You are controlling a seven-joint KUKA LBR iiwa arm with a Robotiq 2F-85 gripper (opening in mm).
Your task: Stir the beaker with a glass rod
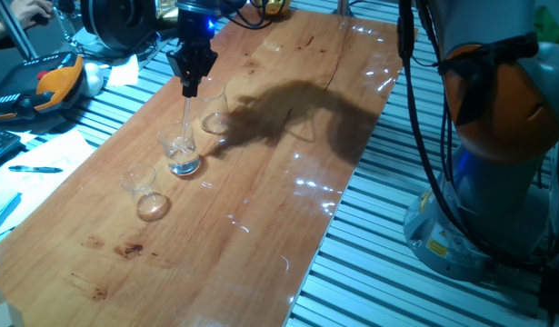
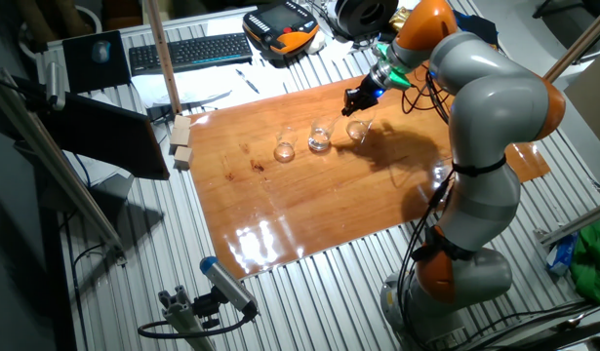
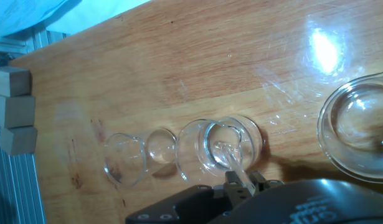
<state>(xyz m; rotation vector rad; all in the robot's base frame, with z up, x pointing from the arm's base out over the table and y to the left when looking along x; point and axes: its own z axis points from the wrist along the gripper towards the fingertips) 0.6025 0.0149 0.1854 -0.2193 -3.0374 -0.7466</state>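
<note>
Bright overhead light strikes white glare patches on the glossy table (image 1: 261,182). The arm (image 2: 485,107) casts a broad, soft-edged dark shadow across the wood. In the hand view the tool (image 3: 241,186) is blurred; the beaker (image 3: 225,146) glints.

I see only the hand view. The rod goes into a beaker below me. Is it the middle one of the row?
Observer: Yes. In one fixed view the glass rod hangs from the gripper into the beaker, the middle of three.
Operator: Is the rod upright?
Observer: No, clearly tilted.
Operator: What is behind that beaker?
Observer: The taller beaker stands close behind it, toward the gripper's side.
</note>
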